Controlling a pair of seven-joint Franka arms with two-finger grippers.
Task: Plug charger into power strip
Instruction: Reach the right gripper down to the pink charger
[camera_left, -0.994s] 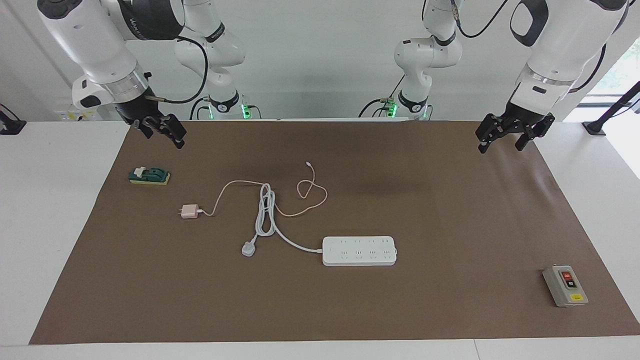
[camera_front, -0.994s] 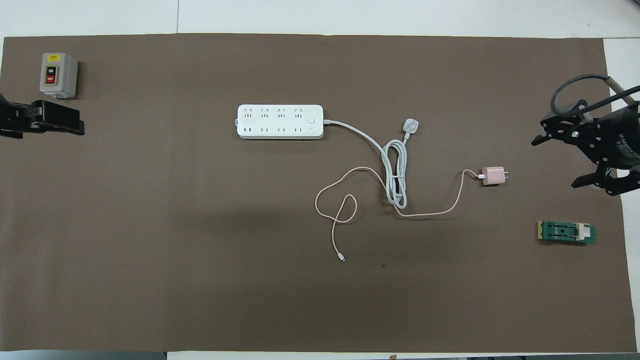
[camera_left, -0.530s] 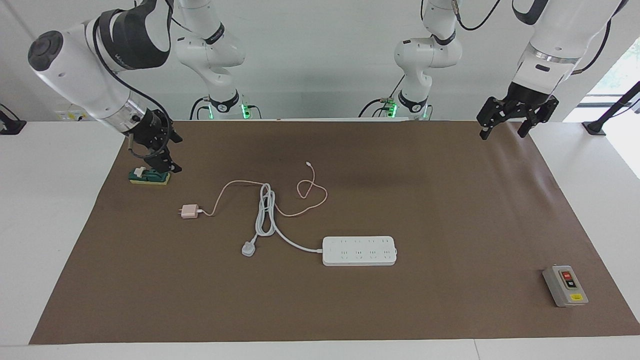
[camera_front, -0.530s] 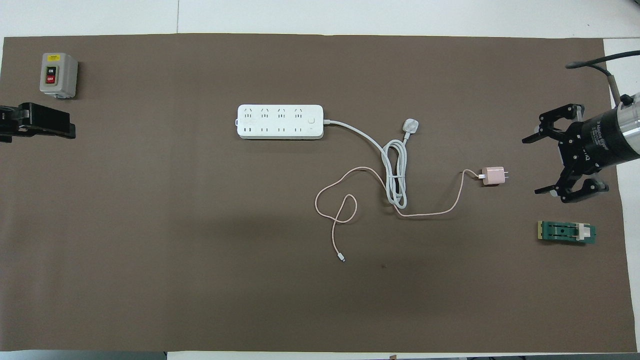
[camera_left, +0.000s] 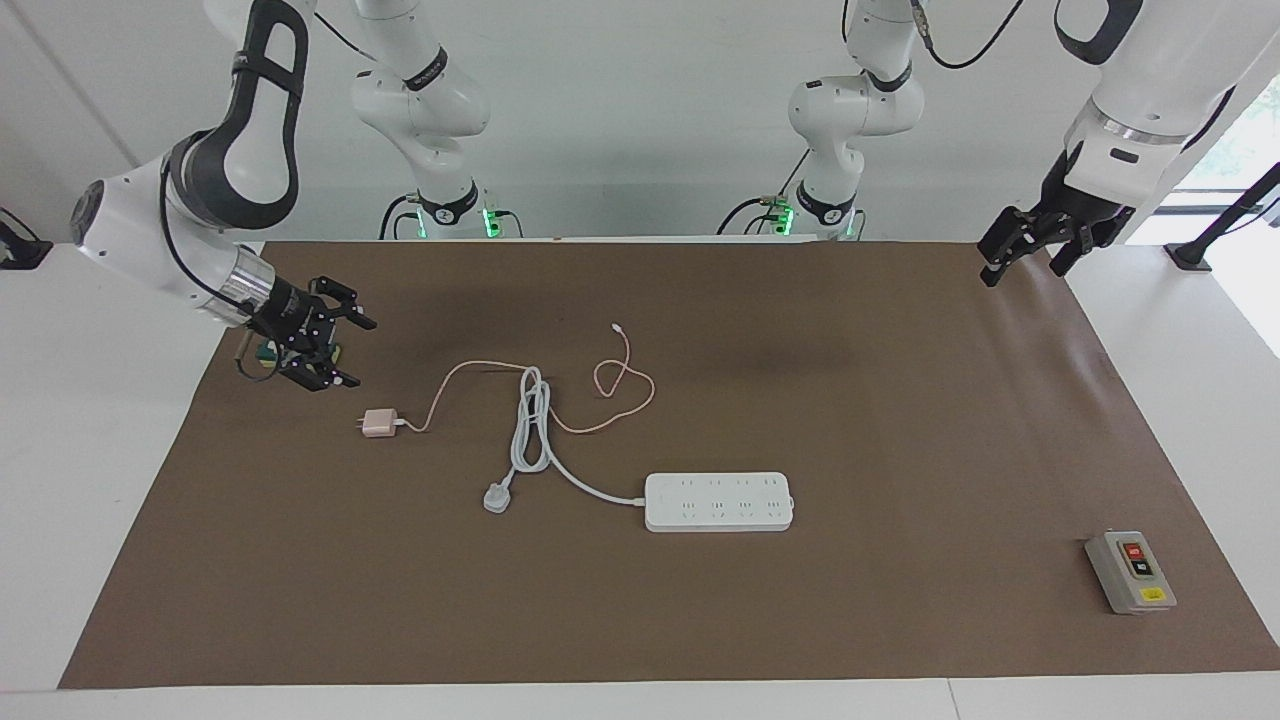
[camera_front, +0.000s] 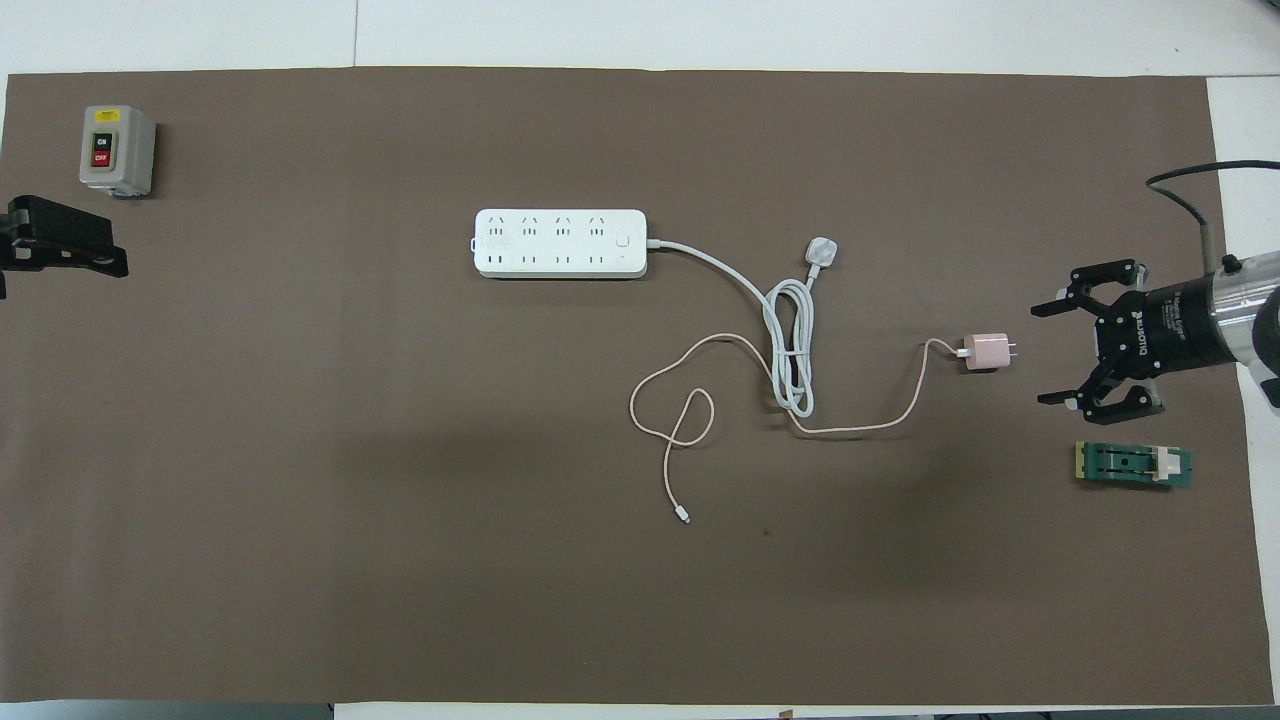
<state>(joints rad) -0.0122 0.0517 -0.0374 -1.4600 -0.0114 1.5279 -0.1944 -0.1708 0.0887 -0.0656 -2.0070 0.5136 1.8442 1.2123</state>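
The pale-pink charger (camera_left: 378, 423) lies on the brown mat, its prongs pointing toward the right arm's end of the table. It also shows in the overhead view (camera_front: 986, 352). Its thin pink cable (camera_left: 600, 400) loops across the mat to a white tip. The white power strip (camera_left: 718, 501) lies flat, farther from the robots than the charger, and also shows in the overhead view (camera_front: 560, 243). My right gripper (camera_left: 356, 353) is open, well above the mat beside the charger's prongs, apart from it; it also shows in the overhead view (camera_front: 1045, 355). My left gripper (camera_left: 1020, 270) is open and waits over the mat's edge.
The strip's thick white cord is coiled beside the charger's cable and ends in a round plug (camera_front: 821, 250). A green block (camera_front: 1133, 465) lies near the right gripper. A grey button box (camera_front: 117, 149) stands at the left arm's end.
My right gripper has come down, turned sideways and moved toward the charger. My left gripper has drawn back a little toward its end of the table.
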